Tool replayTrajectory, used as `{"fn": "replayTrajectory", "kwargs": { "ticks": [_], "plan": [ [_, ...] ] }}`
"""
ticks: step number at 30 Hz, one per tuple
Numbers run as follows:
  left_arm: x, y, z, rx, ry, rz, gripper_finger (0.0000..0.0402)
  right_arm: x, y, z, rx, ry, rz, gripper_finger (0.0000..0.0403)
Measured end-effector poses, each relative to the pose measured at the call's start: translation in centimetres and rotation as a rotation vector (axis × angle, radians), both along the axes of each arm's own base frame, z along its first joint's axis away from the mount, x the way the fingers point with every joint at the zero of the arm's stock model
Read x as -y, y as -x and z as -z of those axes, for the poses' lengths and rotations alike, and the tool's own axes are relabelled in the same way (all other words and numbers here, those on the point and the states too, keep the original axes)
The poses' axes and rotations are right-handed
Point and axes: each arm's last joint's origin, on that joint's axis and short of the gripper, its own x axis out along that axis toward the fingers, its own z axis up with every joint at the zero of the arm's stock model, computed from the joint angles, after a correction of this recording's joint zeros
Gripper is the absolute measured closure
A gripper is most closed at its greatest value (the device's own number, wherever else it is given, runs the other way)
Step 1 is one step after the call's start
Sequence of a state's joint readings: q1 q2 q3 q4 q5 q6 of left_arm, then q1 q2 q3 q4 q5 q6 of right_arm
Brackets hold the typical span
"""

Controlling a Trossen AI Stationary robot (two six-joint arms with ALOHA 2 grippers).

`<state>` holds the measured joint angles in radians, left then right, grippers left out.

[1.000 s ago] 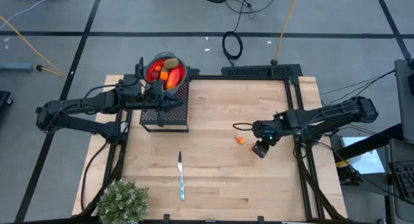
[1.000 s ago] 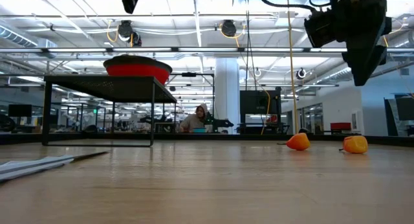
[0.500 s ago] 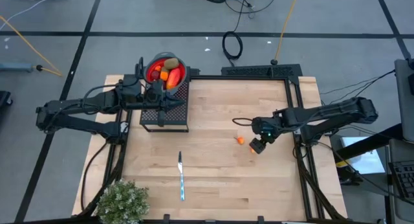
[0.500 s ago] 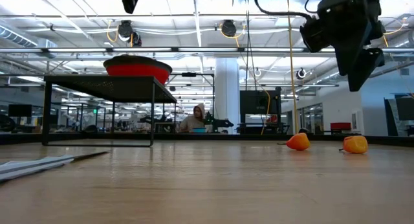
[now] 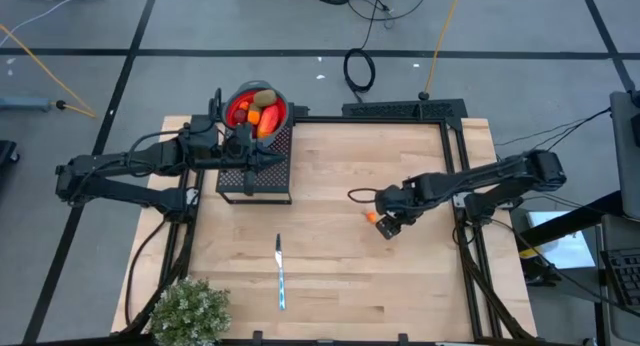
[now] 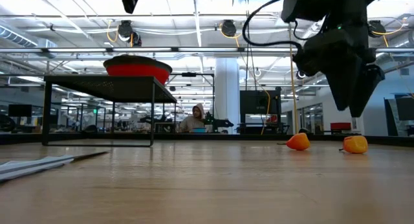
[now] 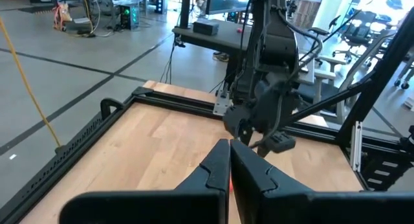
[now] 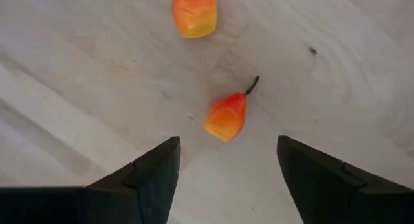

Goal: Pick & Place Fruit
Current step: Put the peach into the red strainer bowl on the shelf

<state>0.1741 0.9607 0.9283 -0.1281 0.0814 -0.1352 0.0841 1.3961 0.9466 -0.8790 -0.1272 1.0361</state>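
As the right end effector [image 5: 385, 227] hangs over the middle of the desk [image 5: 340, 276] with its two fingers spread wide, we find a small orange fruit piece with a dark stem [image 8: 226, 116] lying on the wood almost centred between those fingers, free of both. Its long axis runs slantwise, stem end pointing away from the wrist, so we judge that the fingers would close across its narrow width. A second orange piece [image 8: 194, 13] lies beyond the first, near it but apart. From desk height, both pieces [image 6: 298, 142] rest on the surface with the end effector above them, not yet down. We judge the right arm far the nearer; the left end effector [image 7: 229, 167], fingers pressed together and holding nothing, waits at the red bowl [image 5: 257, 110] on the black stand [image 5: 256, 180], where the other fruit already sits.
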Motion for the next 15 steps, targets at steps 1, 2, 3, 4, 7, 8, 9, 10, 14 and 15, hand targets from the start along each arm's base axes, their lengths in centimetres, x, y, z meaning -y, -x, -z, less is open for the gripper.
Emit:
{"fn": "replayTrajectory", "kwargs": {
  "ticks": [1,2,3,4,7,8,9,10,14,15],
  "plan": [
    [0.0,0.0,0.0,0.000,0.000,0.000,0.0390,0.0,-0.1,0.3,-0.012,0.000,0.005,0.0154],
    [0.0,0.0,0.0,0.000,0.000,0.000,0.0391,0.0,-0.3,0.5,-0.024,-0.001,0.019,0.0154],
    [0.0,0.0,0.0,0.000,0.000,0.000,0.0393,0.0,-0.4,0.8,-0.036,-0.004,0.036,0.0154],
    [0.0,0.0,0.0,0.000,0.000,0.000,0.0395,-0.1,-0.5,1.0,-0.049,-0.006,0.050,0.0154],
    [0.0,0.0,0.0,0.000,-0.001,0.000,0.0400,-0.1,-0.8,1.7,-0.083,-0.007,0.085,0.0154],
    [0.0,0.0,0.0,0.000,-0.002,0.000,0.0399,-0.1,-0.8,1.9,-0.093,-0.007,0.096,0.0154],
    [0.0,0.0,0.0,-0.001,-0.003,0.000,0.0397,-0.1,-0.9,2.1,-0.099,-0.008,0.105,0.0154],
    [0.0,0.0,0.0,0.000,-0.003,0.001,0.0394,-0.1,-1.1,2.2,-0.101,-0.009,0.115,0.0154],
    [0.0,0.0,0.0,-0.001,-0.004,0.004,0.0386,-0.1,-1.4,2.6,-0.095,0.001,0.168,0.0154],
    [0.0,0.0,0.0,-0.001,-0.007,0.006,0.0386,-0.1,-1.5,2.6,-0.092,0.011,0.187,0.0154]
  ]
}}
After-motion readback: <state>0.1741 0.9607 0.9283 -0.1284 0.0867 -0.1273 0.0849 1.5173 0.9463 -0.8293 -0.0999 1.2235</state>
